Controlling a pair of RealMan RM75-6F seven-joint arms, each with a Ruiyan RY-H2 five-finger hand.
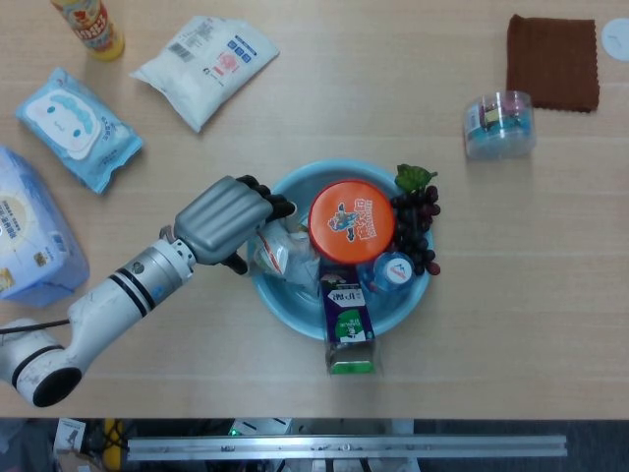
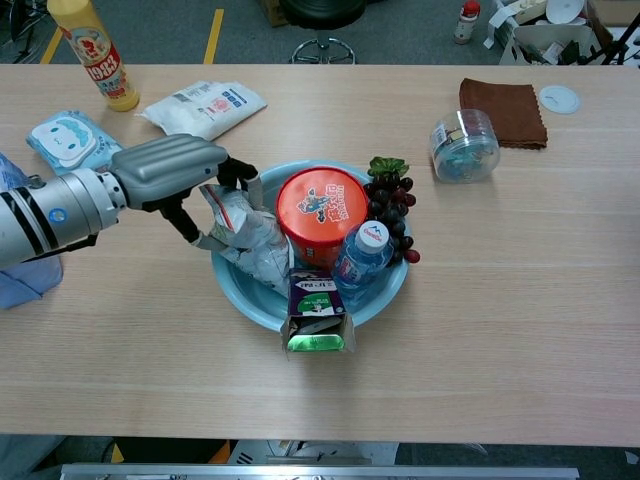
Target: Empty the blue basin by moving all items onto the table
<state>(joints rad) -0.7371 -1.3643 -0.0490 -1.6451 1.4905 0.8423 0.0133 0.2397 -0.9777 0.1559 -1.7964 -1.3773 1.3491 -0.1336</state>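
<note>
- Fingers of my left hand [image 1: 224, 218] [image 2: 172, 170] curl around the upper end of the crinkled clear plastic snack bag [image 1: 280, 251] [image 2: 248, 232]; thumb below, the rest over the top, so I hold it at the left edge of the round light-blue plastic basin [image 1: 295, 320] [image 2: 240, 295].
- My right hand shows in neither view.
- Bag leans against the basin's left wall, its lower part down inside, touching the orange-lidded round tub [image 1: 352, 220] [image 2: 322, 208].
- Beside the tub on the right lies the small clear water bottle with a white cap [image 1: 392, 269] [image 2: 362, 256], and the bunch of dark purple grapes with a green leaf [image 1: 421, 222] [image 2: 394, 205] drapes over the right rim.
- Purple-and-green drink carton [image 1: 347, 324] [image 2: 317, 315] tilts over the near rim, its green end out past the basin.
- On the wooden table [image 1: 511, 295] [image 2: 520, 300], well apart from the basin: a white flat pouch [image 1: 206, 67] [image 2: 204, 106], a blue pack of wet wipes [image 1: 77, 126] [image 2: 68, 141], a yellow bottle [image 1: 90, 26] [image 2: 93, 54], a clear round jar [image 1: 499, 125] [image 2: 464, 145] and a folded brown cloth [image 1: 552, 61] [image 2: 504, 110].
</note>
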